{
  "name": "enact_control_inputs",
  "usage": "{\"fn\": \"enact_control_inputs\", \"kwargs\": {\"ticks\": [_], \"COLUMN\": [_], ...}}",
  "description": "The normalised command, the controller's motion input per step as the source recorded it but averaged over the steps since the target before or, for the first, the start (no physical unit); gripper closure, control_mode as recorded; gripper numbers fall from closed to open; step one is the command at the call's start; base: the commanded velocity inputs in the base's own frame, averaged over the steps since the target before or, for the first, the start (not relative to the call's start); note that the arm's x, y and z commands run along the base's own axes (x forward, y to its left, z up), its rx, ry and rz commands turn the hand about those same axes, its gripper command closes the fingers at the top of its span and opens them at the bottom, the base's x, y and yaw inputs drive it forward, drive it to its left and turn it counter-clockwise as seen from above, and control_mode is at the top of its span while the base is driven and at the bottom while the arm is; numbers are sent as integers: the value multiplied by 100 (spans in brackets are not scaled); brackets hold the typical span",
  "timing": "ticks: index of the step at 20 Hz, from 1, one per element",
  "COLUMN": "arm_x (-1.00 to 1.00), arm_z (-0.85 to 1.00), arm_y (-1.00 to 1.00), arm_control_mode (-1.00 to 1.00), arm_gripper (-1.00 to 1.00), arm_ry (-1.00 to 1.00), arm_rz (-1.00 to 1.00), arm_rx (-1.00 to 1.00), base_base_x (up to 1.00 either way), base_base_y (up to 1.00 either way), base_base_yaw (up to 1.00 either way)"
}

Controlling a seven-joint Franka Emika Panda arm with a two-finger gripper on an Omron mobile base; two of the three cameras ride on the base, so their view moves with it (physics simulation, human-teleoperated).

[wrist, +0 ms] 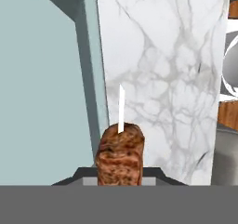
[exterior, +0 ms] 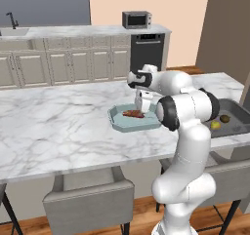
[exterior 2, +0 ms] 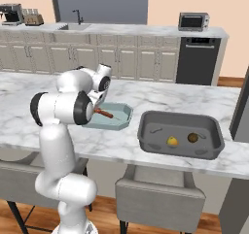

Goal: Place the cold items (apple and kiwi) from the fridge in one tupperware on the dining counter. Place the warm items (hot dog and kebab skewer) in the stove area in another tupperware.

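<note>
My gripper [wrist: 120, 173] is shut on the kebab skewer [wrist: 120, 154], a browned chunk of meat with a white stick tip pointing away from the hand. In the left base view the gripper [exterior: 141, 108] reaches down into the light blue tupperware [exterior: 117, 123], and the kebab skewer [exterior: 133, 114] sits low inside it at the fingers. From the right, the kebab skewer [exterior 2: 104, 113] shows over the same tupperware [exterior 2: 124, 121]. The dark grey tupperware [exterior 2: 146, 133] to the right holds the yellow apple [exterior 2: 171, 141] and the brown kiwi [exterior 2: 193, 138]. The hot dog is hidden.
Both containers stand on the marble dining counter [exterior: 58, 127], near its front edge. Grey stools [exterior: 88, 200] are tucked under it. Behind are cabinets, a sink [exterior 2: 73, 26], a dishwasher [exterior: 146, 51] and a microwave [exterior: 136, 19].
</note>
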Motion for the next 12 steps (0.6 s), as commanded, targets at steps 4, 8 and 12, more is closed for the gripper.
{"fn": "enact_control_inputs", "kwargs": {"ticks": [4,8,12], "arm_x": [70,43,13], "arm_z": [-60,-50,-40], "arm_y": [0,0,5], "arm_control_mode": [-100,-100,-100], "arm_gripper": [100,100,100], "arm_ry": [1,0,0], "arm_rz": [0,-1,-7], "arm_rx": [-1,-1,0], "base_base_x": [0,0,0], "base_base_y": [0,0,0], "base_base_yaw": [0,0,0]}}
